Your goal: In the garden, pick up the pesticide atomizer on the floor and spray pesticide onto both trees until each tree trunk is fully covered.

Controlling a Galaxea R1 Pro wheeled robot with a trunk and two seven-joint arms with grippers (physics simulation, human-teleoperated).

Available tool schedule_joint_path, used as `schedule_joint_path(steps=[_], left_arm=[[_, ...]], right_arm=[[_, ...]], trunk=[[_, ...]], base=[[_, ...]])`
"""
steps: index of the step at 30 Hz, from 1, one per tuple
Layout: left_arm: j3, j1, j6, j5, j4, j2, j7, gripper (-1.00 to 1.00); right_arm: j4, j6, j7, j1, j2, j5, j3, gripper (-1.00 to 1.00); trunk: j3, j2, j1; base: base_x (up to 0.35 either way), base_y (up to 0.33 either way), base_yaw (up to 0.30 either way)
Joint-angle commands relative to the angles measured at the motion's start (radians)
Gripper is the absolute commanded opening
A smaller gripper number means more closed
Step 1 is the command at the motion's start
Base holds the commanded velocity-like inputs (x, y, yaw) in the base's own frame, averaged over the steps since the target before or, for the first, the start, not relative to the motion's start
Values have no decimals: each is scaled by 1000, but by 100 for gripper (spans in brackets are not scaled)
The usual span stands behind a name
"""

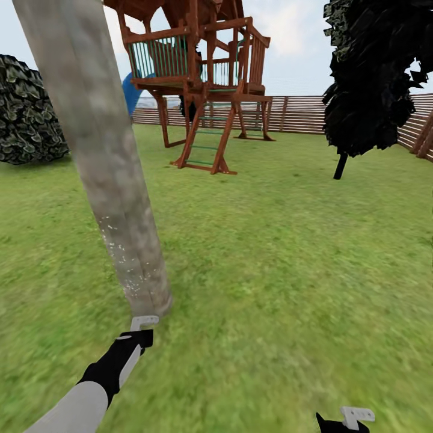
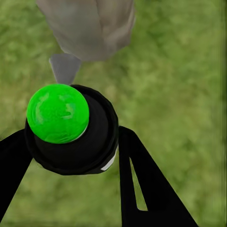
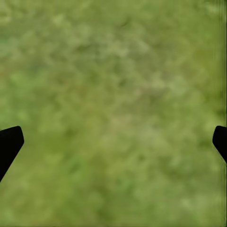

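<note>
A thick, pale mottled tree trunk (image 1: 102, 156) leans across the left of the head view, rising from the lawn. Tiny white specks of pesticide (image 1: 117, 240) dot its lower part. My left gripper (image 1: 142, 335) is just in front of the trunk's foot, shut on the pesticide atomizer (image 2: 71, 137). In the left wrist view the atomizer is a dark round body with a bright green ball on it, and its grey nozzle (image 2: 65, 67) points at the trunk (image 2: 90, 23). My right gripper (image 1: 347, 419) is low at the right over bare grass, its fingers (image 3: 9, 142) wide apart.
A wooden play tower (image 1: 198, 66) with a ladder stands mid-lawn behind. A dark-leaved tree (image 1: 373, 78) stands at the right and a round bush (image 1: 27, 114) at the left. A brown slat fence (image 1: 300, 114) closes the back. Open grass (image 1: 288, 270) spreads to the right of the trunk.
</note>
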Motion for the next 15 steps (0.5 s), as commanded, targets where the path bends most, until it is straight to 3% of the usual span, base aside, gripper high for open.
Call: schedule_joint_path(steps=[1, 5, 15], left_arm=[[0, 0, 0, 0, 0, 0, 0, -100], [0, 0, 0, 0, 0, -1, 0, -100], [0, -1, 0, 0, 0, -1, 0, -100]], right_arm=[[0, 0, 0, 0, 0, 0, 0, 100], [0, 0, 0, 0, 0, 0, 0, 100], [0, 0, 0, 0, 0, 1, 0, 100]], trunk=[[0, 0, 0], [0, 0, 0], [0, 0, 0]], base=[[0, -274, 0], [0, -274, 58], [0, -274, 266]])
